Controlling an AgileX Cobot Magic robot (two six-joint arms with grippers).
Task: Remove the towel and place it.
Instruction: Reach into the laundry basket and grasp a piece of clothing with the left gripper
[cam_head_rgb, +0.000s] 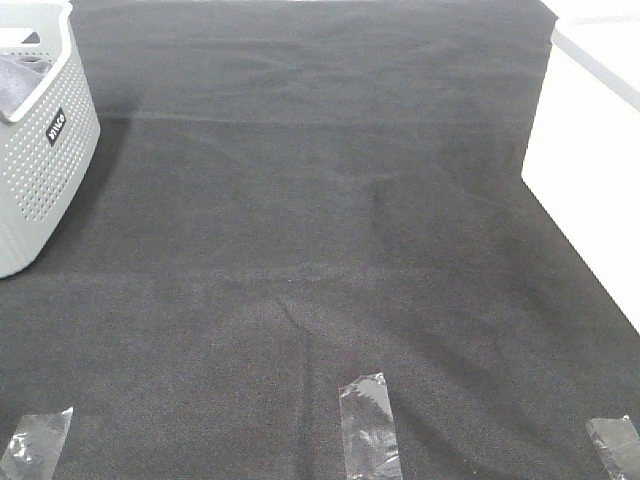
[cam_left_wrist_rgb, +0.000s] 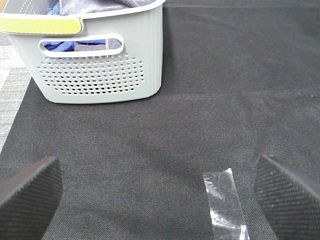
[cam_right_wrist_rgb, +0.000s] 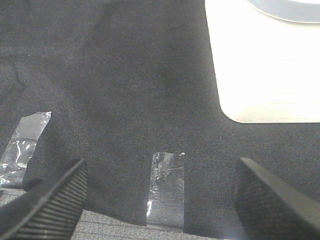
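Far left: pale grey perforated basket (cam_head_rgb: 40, 150) on black-clothed tabletop (cam_head_rgb: 320, 200). Greyish-lavender towel (cam_head_rgb: 22, 78) bunched inside the basket, blue fabric (cam_left_wrist_rgb: 62, 46) visible beside it through the handle slot.
Left claw (cam_left_wrist_rgb: 159, 192): spread wide, empty, over the cloth on the near side of the basket, apart from the towel.
Near edge: three clear tape strips (cam_head_rgb: 368, 425), spaced left to right.
Right claw (cam_right_wrist_rgb: 162, 200): likewise wide, empty, over one strip.
Far right: white box-like body on the cloth.
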